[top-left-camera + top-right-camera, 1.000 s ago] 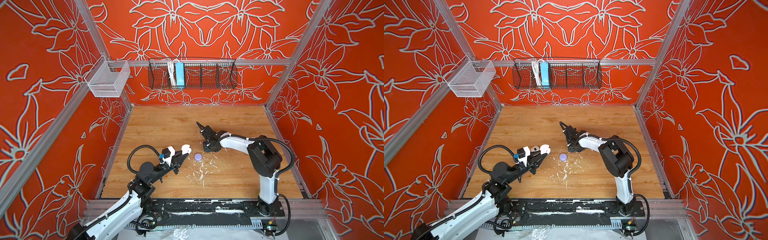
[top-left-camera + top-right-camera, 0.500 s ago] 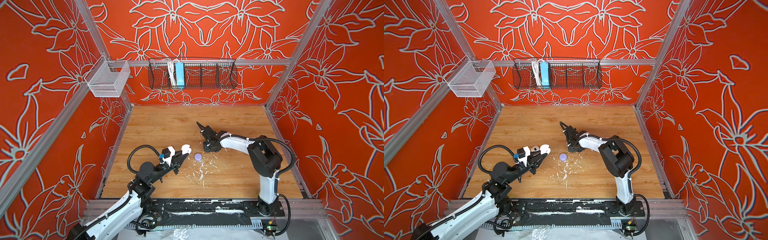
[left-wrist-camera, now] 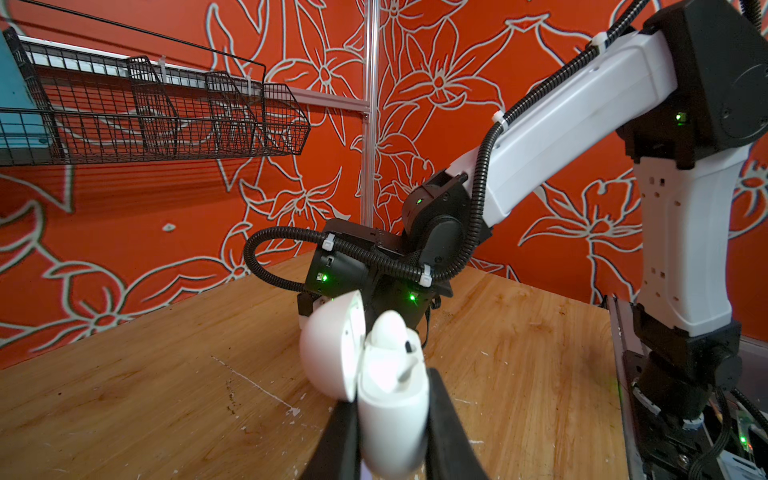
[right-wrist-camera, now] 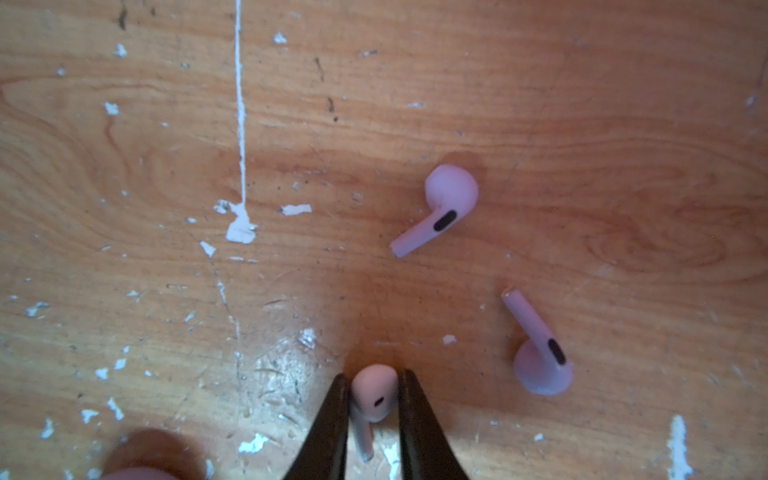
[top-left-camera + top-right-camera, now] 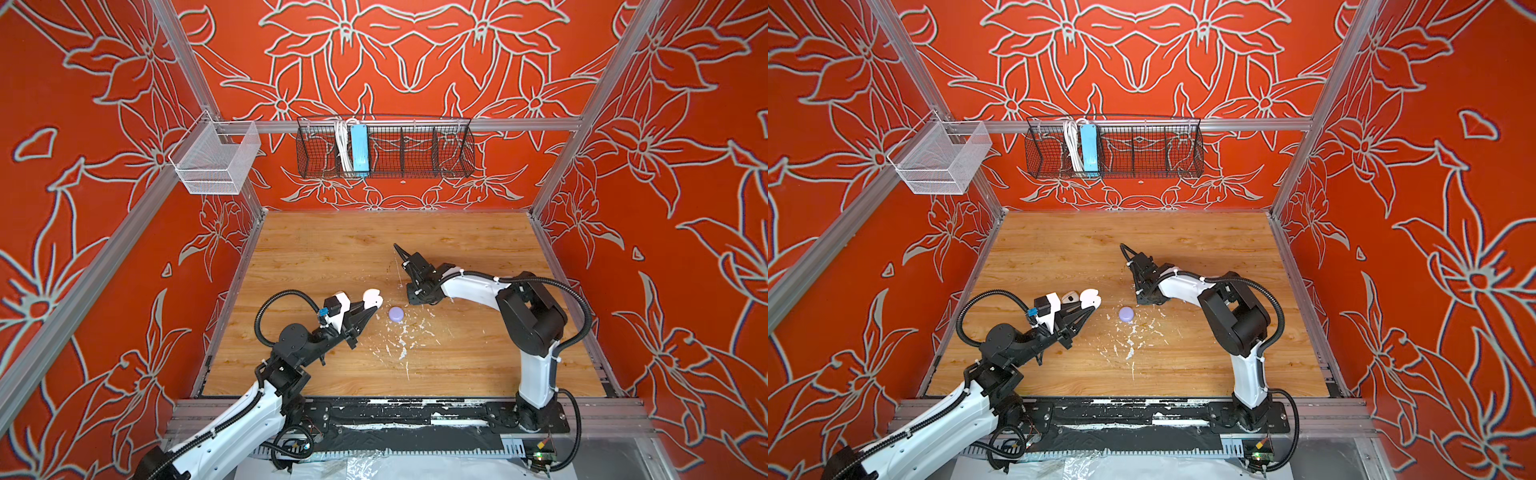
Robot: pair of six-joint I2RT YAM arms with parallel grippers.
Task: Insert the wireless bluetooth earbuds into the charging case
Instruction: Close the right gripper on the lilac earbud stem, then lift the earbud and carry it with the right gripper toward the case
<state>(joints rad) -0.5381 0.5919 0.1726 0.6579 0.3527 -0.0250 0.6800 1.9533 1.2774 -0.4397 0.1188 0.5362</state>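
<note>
In both top views the left gripper (image 5: pixel 371 308) clamps a glossy white charging case (image 5: pixel 372 297), lid hinged up, above the wood-grain table (image 5: pixel 332 257) between its left edge and centre. A round lavender puck (image 5: pixel 395 313) lies just beside it among chipped paint flecks (image 5: pixel 401 353). The left wrist view shows a smooth white bud (image 3: pixel 388 332) seated in the case. In the right wrist view the right gripper (image 4: pixel 371 388) pinches a pale stemmed earbud (image 4: pixel 374 395) on the table between tapered black fingers. A matte lavender earbud (image 4: pixel 451 191) and a second lavender earbud (image 4: pixel 540 370) lie near it.
</note>
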